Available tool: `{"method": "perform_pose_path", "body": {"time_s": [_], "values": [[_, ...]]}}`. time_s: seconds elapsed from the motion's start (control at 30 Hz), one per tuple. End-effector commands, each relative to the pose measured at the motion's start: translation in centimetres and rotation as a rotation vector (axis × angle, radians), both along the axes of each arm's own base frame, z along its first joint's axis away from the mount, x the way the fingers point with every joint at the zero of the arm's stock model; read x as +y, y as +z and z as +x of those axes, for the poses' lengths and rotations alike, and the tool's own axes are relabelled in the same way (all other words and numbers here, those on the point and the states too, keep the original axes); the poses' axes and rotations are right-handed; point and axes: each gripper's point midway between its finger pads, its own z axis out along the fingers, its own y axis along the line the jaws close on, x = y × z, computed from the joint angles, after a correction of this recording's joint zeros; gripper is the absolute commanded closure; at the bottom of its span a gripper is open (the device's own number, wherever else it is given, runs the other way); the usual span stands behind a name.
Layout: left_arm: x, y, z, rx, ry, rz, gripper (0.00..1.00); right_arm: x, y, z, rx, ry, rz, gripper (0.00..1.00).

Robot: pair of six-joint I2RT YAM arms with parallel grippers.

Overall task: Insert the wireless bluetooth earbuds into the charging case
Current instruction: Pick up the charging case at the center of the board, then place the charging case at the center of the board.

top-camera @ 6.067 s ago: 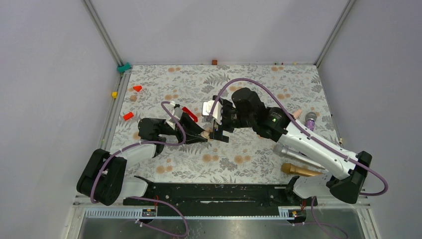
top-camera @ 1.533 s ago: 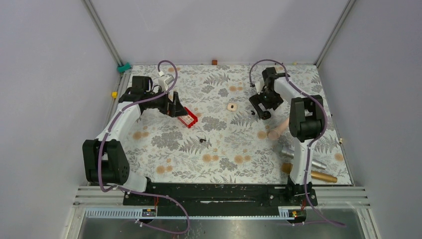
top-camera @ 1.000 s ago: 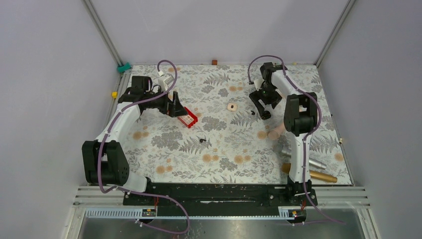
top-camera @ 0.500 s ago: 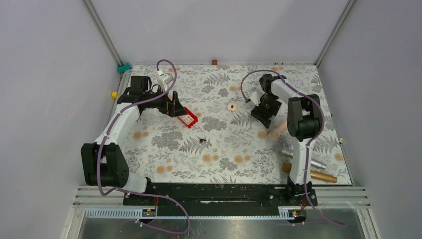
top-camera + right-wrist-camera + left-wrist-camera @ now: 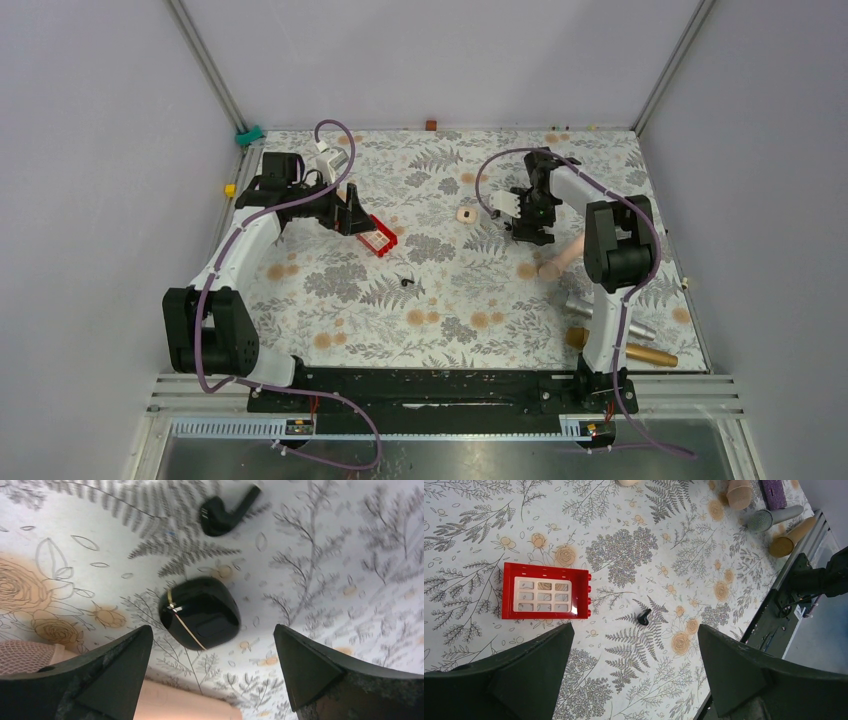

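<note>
Your right gripper (image 5: 211,627) has swivelled this past second, now spread over the small glossy black pebble-shaped charging case (image 5: 200,612), just right of the table's centre: grasp likely next. Case looks shut, seam visible. One tiny black earbud (image 5: 227,511) just beside it; second earbud (image 5: 642,616) mid-table below spread left gripper (image 5: 635,626).

Broke off the mid-table meeting of six seconds ago. Swung the left gripper (image 5: 354,218) out toward the far-left corner and the right gripper (image 5: 530,228) toward the far-right corner. Since then, twisted the right wrist round above the charging case (image 5: 199,612), throwing its purple cable (image 5: 485,180) toward the left edge.
</note>
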Motion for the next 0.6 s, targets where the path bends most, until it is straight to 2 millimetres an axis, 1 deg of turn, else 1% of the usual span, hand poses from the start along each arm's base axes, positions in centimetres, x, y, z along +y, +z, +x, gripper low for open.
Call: {"method": "perform_pose_path", "body": {"time_s": [0.0,0.07,0.13,0.17,0.2,0.23,0.27,0.37,0.43,0.53,0.57], "values": [[0.3,1.4,0.3,-0.079,-0.006,0.000,0.01,2.2,1.4,0.3,-0.068,0.235,0.076,0.01],[0.3,1.3,0.4,-0.076,-0.006,-0.003,0.01,2.4,1.1,0.5,-0.072,0.252,0.063,0.02],[0.3,1.4,0.4,-0.074,-0.008,-0.006,0.01,2.2,0.6,0.6,-0.064,0.263,0.032,0.09],[0.3,1.3,0.4,-0.071,-0.008,-0.006,0.01,2.2,0.4,0.5,-0.056,0.267,0.022,0.16],[0.3,1.3,0.4,-0.071,-0.008,-0.006,0.01,2.2,0.2,0.3,-0.048,0.271,0.013,0.29],[0.3,1.2,0.4,-0.069,-0.007,-0.006,0.01,2.3,0.1,0.1,-0.042,0.277,0.010,0.47],[0.4,1.2,0.4,-0.070,-0.006,-0.005,0.01,2.4,0.0,-0.2,-0.038,0.281,0.010,0.56],[0.3,1.2,0.4,-0.068,-0.008,-0.007,0.01,2.5,0.5,-1.3,-0.047,0.323,0.009,0.58],[0.3,1.2,0.5,-0.063,-0.010,-0.012,0.02,2.9,0.7,-2.7,-0.051,0.366,0.010,0.59],[0.2,1.1,0.6,-0.058,-0.012,-0.015,0.01,4.4,1.8,-5.3,-0.066,0.458,0.013,0.59],[0.2,1.1,0.6,-0.058,-0.012,-0.015,0.01,5.2,2.1,-6.2,-0.074,0.501,0.011,0.59]]}}
